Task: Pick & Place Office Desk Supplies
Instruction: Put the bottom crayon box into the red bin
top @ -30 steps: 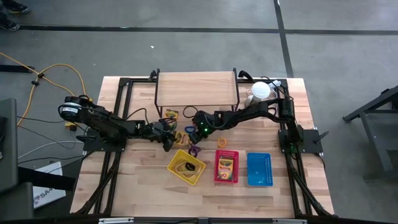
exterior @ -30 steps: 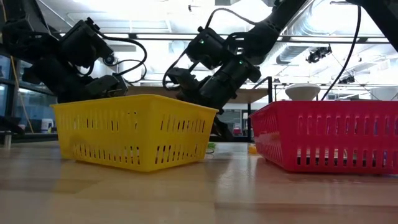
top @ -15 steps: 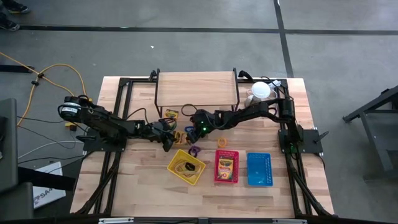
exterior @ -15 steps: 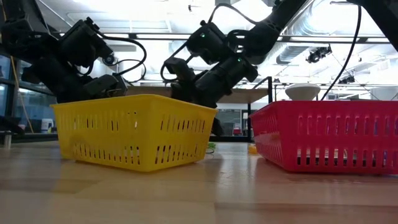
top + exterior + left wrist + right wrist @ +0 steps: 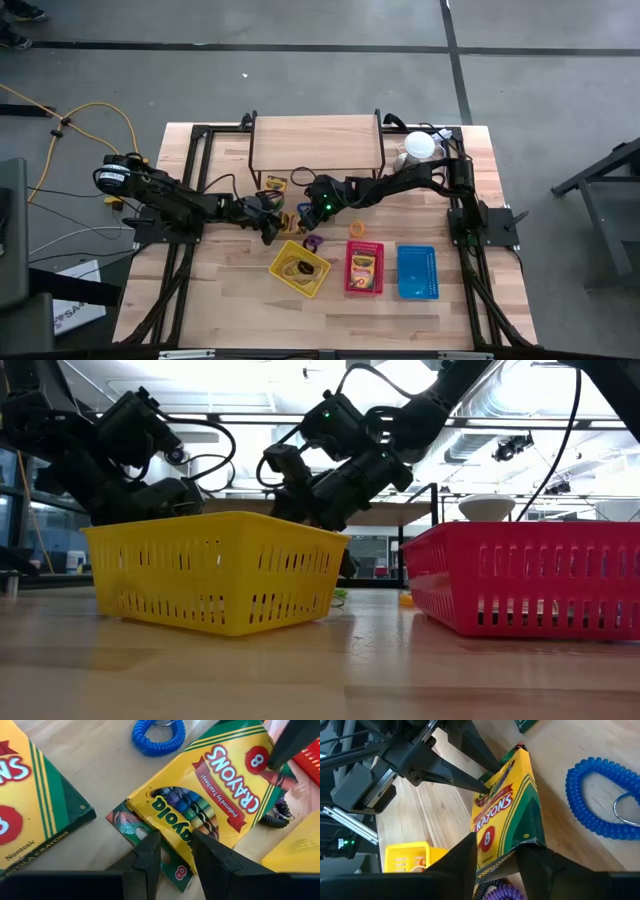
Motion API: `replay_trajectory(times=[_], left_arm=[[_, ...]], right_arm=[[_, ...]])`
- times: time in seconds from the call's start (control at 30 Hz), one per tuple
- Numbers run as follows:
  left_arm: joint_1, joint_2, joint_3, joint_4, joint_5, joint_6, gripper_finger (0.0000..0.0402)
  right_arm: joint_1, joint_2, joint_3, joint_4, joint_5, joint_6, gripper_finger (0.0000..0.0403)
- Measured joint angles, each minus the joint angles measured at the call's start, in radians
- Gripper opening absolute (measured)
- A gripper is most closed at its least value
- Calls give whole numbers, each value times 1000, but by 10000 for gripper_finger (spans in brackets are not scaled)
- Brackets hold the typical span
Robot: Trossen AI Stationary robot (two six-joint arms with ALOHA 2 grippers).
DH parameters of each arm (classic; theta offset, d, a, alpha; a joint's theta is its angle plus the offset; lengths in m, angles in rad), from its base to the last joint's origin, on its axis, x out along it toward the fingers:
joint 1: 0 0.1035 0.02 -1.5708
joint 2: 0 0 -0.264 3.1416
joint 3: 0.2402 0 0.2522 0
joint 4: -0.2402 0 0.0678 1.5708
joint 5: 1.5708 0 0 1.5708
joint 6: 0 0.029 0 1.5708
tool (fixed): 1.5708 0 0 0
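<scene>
While both grippers pinch it, the yellow-and-green crayon box (image 5: 215, 815) shows an 8.

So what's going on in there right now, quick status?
Left gripper and right gripper both clamped on one crayon box, opposite ends. Blue coil beside it. Yellow basket near.

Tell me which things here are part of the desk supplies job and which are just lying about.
Part of the job:
- crayon box, gripped at opposite ends by the left tool and right tool
- second crayon box
- blue coil
- purple coil
- yellow basket, red basket, blue basket

Just lying about:
- white dome
- wooden shelf
</scene>
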Motion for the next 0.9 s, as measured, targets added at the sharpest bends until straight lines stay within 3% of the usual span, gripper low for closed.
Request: replay_trajectory(times=[0.3, 0.67, 0.9], left_arm=[[-1, 0, 1, 0, 4, 14, 104], [-1, -14, 1, -6, -6, 69, 104], [-1, -115, 1, -85, -9, 106, 104]], right_arm=[[1, 0, 2, 0, -14, -5, 53], [1, 0, 2, -2, -10, -52, 49], [3, -16, 2, -6, -9, -90, 48]])
